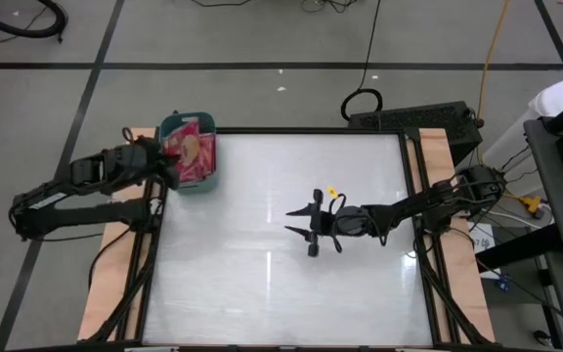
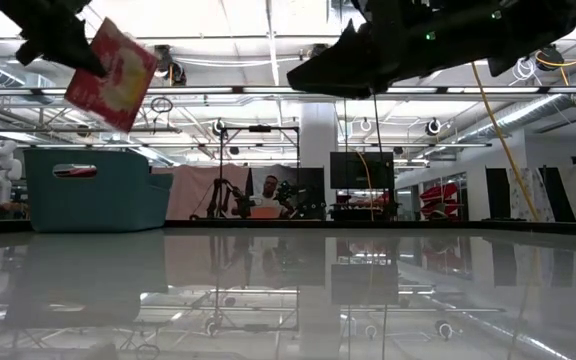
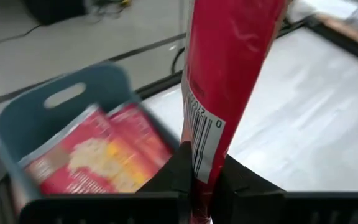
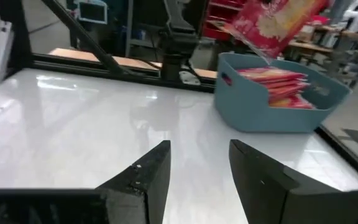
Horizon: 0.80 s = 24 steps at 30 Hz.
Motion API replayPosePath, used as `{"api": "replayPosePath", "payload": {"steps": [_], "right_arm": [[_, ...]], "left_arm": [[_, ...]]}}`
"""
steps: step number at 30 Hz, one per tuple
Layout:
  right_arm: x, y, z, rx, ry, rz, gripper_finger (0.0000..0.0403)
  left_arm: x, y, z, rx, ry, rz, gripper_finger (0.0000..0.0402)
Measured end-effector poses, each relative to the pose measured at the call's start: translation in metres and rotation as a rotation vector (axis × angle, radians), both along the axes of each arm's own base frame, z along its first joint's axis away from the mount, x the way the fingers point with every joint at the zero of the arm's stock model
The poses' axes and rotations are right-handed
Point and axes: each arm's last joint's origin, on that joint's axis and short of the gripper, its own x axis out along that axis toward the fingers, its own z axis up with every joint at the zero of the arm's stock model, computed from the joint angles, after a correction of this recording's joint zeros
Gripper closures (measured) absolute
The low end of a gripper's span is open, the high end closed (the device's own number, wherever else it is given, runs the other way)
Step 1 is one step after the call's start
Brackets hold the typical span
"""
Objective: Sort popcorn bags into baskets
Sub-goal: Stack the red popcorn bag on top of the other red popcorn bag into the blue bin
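A red popcorn bag (image 2: 113, 75) hangs in my left gripper (image 3: 201, 177) above the teal-blue basket (image 1: 206, 182). This basket (image 2: 93, 190) stands at the table's far left corner, and several red bags (image 3: 98, 155) lie flat inside it. The right wrist view shows the held bag (image 4: 278, 22) over the filled basket (image 4: 272, 93). My right gripper (image 1: 311, 233) hovers open over the middle of the table, holding nothing; its two fingers (image 4: 148, 174) show spread apart in its own view. My left gripper pinches the bag between its two fingers (image 3: 173, 171), on the end with the barcode (image 3: 205, 146), seen edge-on. The bag is lifted clear. It hangs tilted below the gripper (image 2: 56, 32), over the basket.
The glossy white tabletop (image 1: 262, 284) lies bare around my right gripper. Wooden side rails (image 1: 106, 293) and a dark frame border the table. Cables and equipment stand beyond the far edge (image 1: 409, 117).
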Motion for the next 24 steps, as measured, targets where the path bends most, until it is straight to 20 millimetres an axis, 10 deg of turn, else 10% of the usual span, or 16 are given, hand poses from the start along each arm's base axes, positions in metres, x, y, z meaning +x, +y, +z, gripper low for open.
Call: {"api": "replayPosePath", "payload": {"steps": [24], "right_arm": [[-0.004, 0.016, -0.003, 0.061, 0.031, 0.06, 0.0248]], "left_arm": [[0.017, 0.036, -0.025, -0.259, 0.208, 0.256, 0.0371]]}}
